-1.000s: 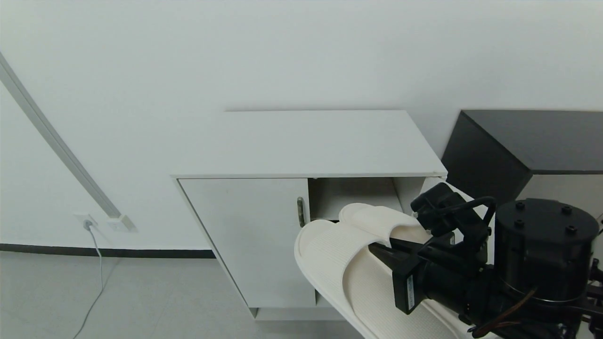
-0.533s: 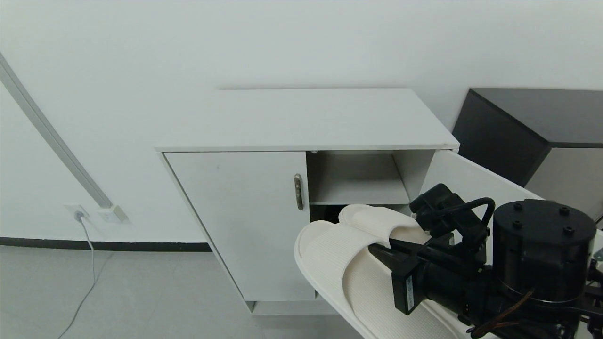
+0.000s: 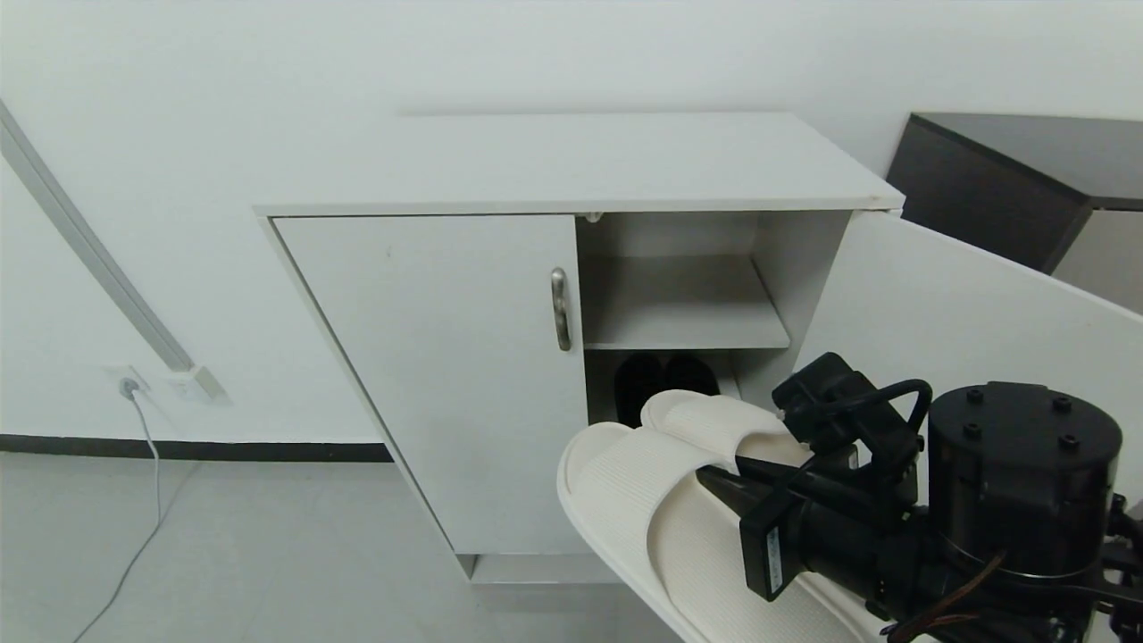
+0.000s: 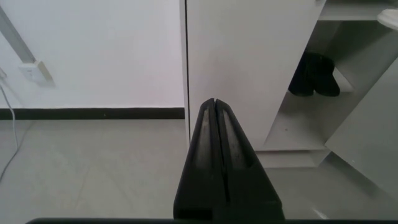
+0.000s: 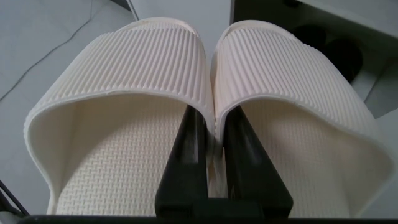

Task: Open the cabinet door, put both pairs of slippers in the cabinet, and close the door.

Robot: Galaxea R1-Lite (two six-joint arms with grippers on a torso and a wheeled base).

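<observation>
One pair of black slippers (image 3: 665, 379) already sits inside the white cabinet (image 3: 571, 161), its right door (image 3: 946, 304) open, and your right hand (image 3: 714, 473) squeezes the cream ribbed slippers (image 3: 625, 491) just outside, so put those in, then shut the door.

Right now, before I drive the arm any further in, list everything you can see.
cabinet: one, white, against the wall.
left door: one, white, closed.
handle: one, metal, upright at the left door's inner edge.
right door: one, white, swung open.
shelf: one, white, in the open half.
black slippers: one pair, inside the cabinet under the shelf.
cream slippers: one pair, side by side, in front of the opening.
dark unit: one, black, right of the cabinet.
wall socket: one, white, low on the wall at left.
cable: one, grey, from the socket to the floor.
right gripper: black, clamped on the cream slippers' inner walls.
left gripper: black, closed, holding nothing.
</observation>
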